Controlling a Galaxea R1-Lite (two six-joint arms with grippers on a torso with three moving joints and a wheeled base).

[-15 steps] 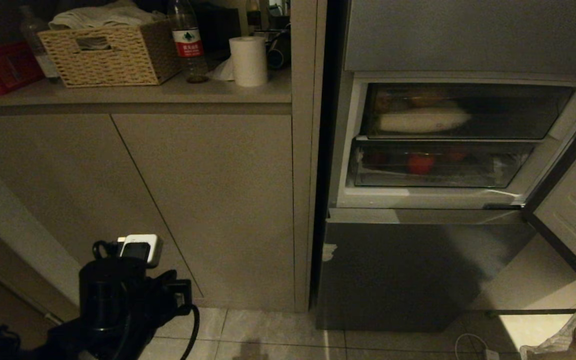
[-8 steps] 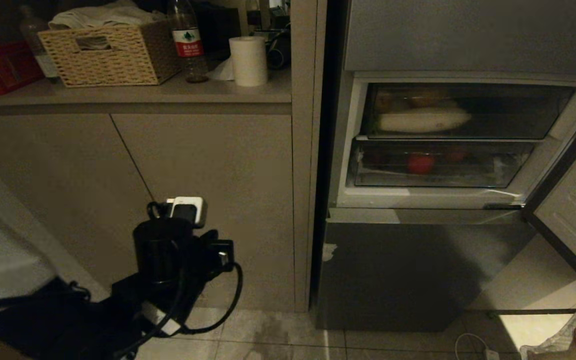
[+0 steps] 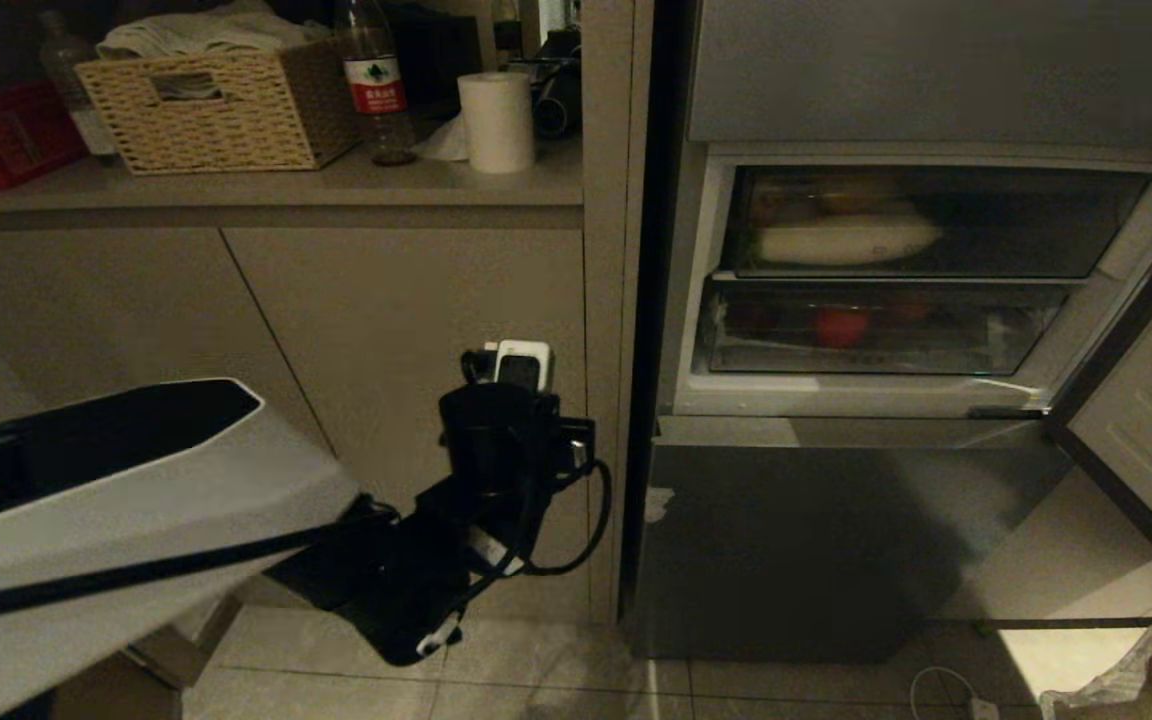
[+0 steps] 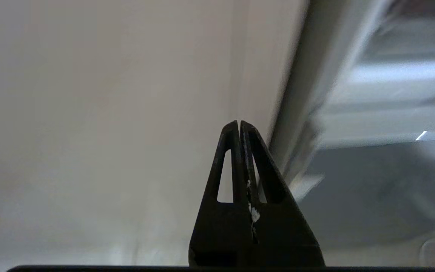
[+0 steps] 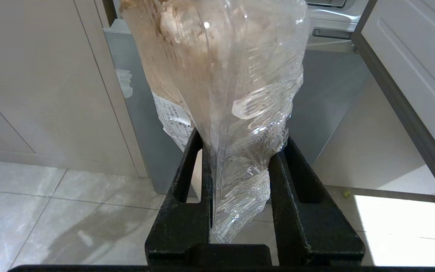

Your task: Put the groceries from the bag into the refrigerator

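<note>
The right gripper (image 5: 240,158), low beside the open door (image 5: 410,64), was clamped on a clear plastic-wrapped pack of pale beige lumps (image 5: 217,75), its jaws part-way closed on the crinkled wrap, which rose above the fingertips. The left gripper (image 4: 239,124), empty and fully closed, was raised before the beige cabinet (image 3: 416,380), just left of the refrigerator (image 3: 836,540). The middle compartment of the refrigerator stood open, showing two clear drawers (image 3: 886,330), both shut, with a pale long vegetable (image 3: 846,240) in the upper and red produce (image 3: 841,325) in the lower. The step in hand appeared to be delivery of one grocery. The next move would probably require the left gripper to pull a drawer out so the pack could be lowered inside.
</note>
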